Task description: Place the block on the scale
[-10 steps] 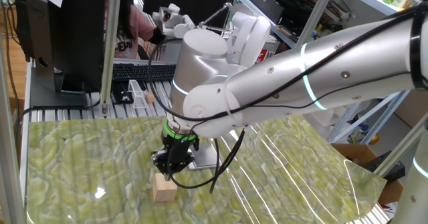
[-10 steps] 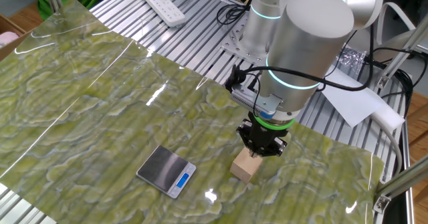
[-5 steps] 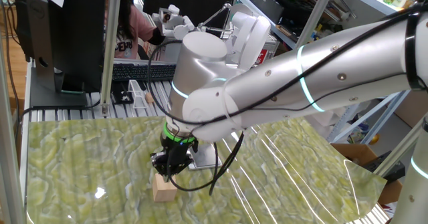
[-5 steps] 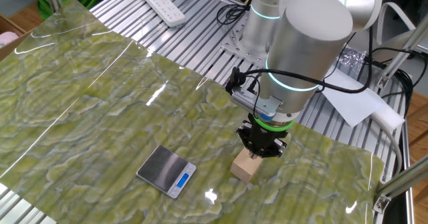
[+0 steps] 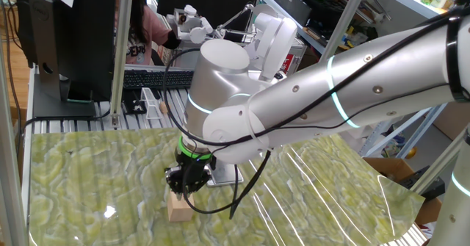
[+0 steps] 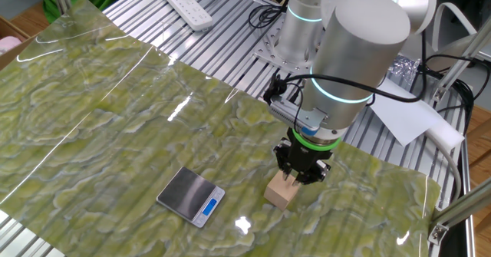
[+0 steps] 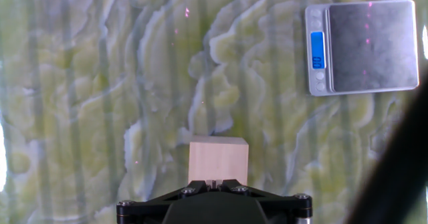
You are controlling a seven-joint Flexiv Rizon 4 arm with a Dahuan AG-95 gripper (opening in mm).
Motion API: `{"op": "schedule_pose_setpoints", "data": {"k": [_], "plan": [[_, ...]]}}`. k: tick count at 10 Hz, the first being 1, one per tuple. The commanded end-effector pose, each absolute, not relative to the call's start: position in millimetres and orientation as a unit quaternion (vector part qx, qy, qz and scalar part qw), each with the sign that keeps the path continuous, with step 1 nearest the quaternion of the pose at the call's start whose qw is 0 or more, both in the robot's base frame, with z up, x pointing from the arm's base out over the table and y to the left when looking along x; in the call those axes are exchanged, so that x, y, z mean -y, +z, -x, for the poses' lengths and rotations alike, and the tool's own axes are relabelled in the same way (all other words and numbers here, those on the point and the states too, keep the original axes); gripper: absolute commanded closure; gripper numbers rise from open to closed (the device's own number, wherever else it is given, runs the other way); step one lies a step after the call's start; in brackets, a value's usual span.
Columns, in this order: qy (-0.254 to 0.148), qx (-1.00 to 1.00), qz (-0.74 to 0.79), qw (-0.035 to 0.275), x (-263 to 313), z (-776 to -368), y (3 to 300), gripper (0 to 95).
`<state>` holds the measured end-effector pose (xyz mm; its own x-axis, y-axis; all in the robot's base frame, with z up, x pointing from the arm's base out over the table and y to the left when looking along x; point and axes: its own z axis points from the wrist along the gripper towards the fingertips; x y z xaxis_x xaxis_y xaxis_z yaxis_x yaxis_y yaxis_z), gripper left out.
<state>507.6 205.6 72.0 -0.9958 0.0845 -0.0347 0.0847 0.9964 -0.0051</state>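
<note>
The block (image 5: 178, 208) is a light-tan wooden cube resting on the green patterned mat; it also shows in the other fixed view (image 6: 281, 193) and in the hand view (image 7: 218, 158). My gripper (image 5: 184, 189) hangs straight over it, fingertips close together right at the cube's top edge (image 6: 291, 181), not around its sides. In the hand view the gripper (image 7: 214, 182) shows its two tips slightly apart, empty. The scale (image 6: 192, 196), with a silver plate and a blue display, lies flat a short way from the block; it also shows in the hand view at the upper right (image 7: 361, 45).
The mat (image 6: 92, 111) lies on a ribbed metal table. A white power strip (image 6: 186, 6) lies at the far edge, and white paper (image 6: 406, 111) lies beside the arm's base. A keyboard (image 5: 150, 78) and a monitor (image 5: 70, 33) stand behind the mat.
The arm has sunk slightly, bringing the fingertips closer to the top of the block. The block and the scale have not moved.
</note>
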Motion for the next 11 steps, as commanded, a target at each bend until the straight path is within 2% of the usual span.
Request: {"op": "schedule_pose_setpoints", "data": {"k": [1,10,11], "plan": [[-0.011,-0.999,-0.045,0.025,-204.7,-508.6,72.4,0.0],[-0.019,-0.998,-0.044,0.035,-204.4,-509.5,70.5,0.0],[-0.018,-0.998,-0.048,0.036,-204.4,-509.5,69.4,19.0]]}}
